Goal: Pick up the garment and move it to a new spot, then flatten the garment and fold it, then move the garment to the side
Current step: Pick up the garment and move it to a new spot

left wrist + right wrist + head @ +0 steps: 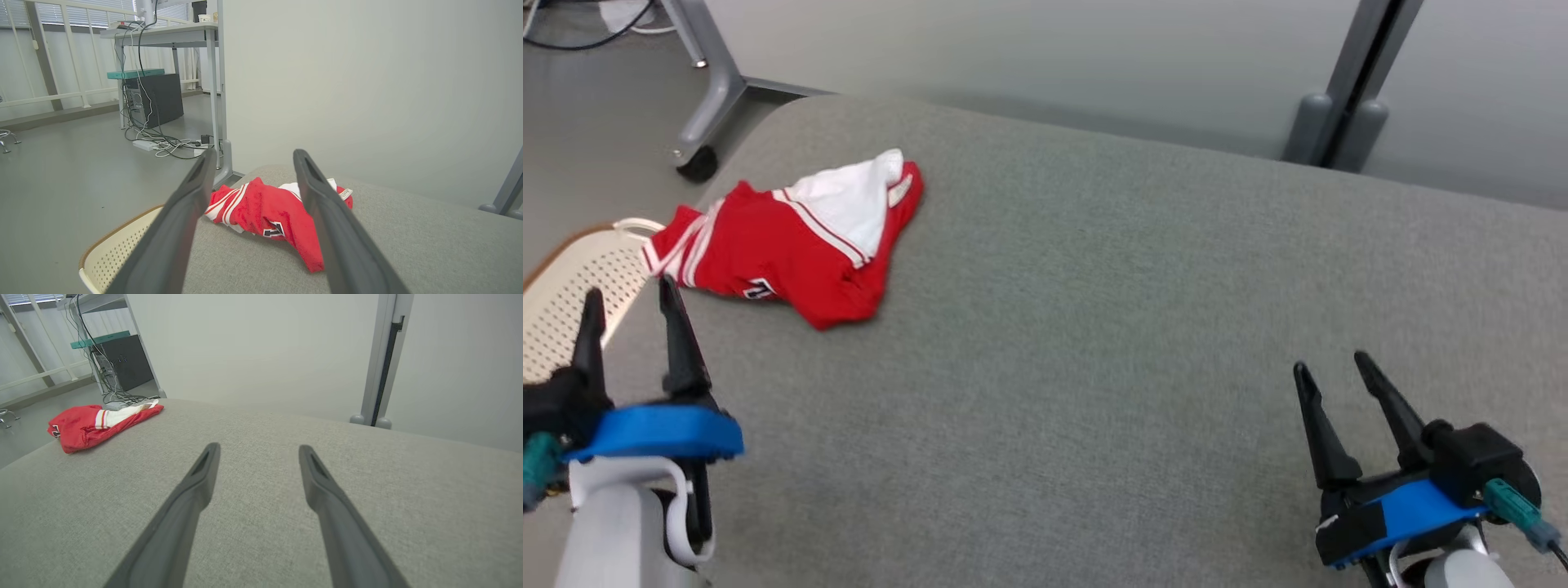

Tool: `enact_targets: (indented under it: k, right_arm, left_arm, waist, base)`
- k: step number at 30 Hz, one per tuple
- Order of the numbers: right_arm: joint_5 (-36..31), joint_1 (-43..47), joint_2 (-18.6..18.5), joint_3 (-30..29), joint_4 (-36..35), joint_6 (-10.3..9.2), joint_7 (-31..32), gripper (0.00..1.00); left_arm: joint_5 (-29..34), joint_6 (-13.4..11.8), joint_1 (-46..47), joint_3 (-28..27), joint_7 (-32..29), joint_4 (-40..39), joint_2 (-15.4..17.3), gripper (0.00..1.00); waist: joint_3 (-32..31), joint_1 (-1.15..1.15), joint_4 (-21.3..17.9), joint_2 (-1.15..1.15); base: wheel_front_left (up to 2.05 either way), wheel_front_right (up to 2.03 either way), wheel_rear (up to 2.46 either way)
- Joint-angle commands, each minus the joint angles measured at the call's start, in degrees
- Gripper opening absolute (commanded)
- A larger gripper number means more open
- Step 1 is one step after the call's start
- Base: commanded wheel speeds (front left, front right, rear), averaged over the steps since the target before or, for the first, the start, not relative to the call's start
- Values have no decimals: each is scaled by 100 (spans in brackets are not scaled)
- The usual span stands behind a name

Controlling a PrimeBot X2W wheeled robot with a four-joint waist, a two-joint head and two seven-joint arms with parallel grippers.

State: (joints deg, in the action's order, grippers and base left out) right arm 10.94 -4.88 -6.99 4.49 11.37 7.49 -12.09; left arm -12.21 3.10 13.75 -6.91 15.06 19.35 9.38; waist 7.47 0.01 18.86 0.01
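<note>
Both sets spread wide: left fingers (678, 343) near the crumpled red garment (768, 261), right fingers (1319, 433) well apart from it.

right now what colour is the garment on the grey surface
Red with a white panel and white striped trim; the garment shows best in the head view.

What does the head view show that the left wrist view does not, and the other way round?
Head view adds: the right gripper, open, over the bare grey table.
Left wrist view adds: a desk and a black computer below it.
Shared: the red and white garment, crumpled near the table's corner; the left gripper, open, just short of it; a cream perforated basket beside the table.
</note>
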Motion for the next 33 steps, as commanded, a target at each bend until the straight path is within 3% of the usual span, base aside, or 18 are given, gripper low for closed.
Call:
enact_targets:
  k: [1,11,19,24,33]
  right_arm:
    - [-66,-103,-72,-53,-131,1,43,100]
    - [-361,-524,-341,-298,-1249,2,438,100]
    - [-514,-671,-501,-565,-2194,1,815,100]
    - [-521,-612,-576,-687,-2559,2,974,100]
    - [-531,-591,-688,-714,-2737,1,1135,100]
  left_arm:
    - [-34,15,324,-52,15,100,66,100]
    - [-200,17,2303,-352,16,1088,563,100]
    - [-359,131,3521,-425,-287,2545,1075,100]
    - [-299,193,3948,-255,-735,3487,1307,100]
    - [-580,349,4305,-162,-1998,4766,1360,100]
  waist:
    - [165,-1,-72,-1]
    - [1451,-1,-745,-1]
    - [2224,-1,-1104,-1]
    - [2467,-1,-1200,-1]
    - [2433,-1,-1172,-1]
  base:
    - [0,0,0]
    - [0,0,0]
    - [0,0,0]
    - [0,0,0]
    - [0,0,0]
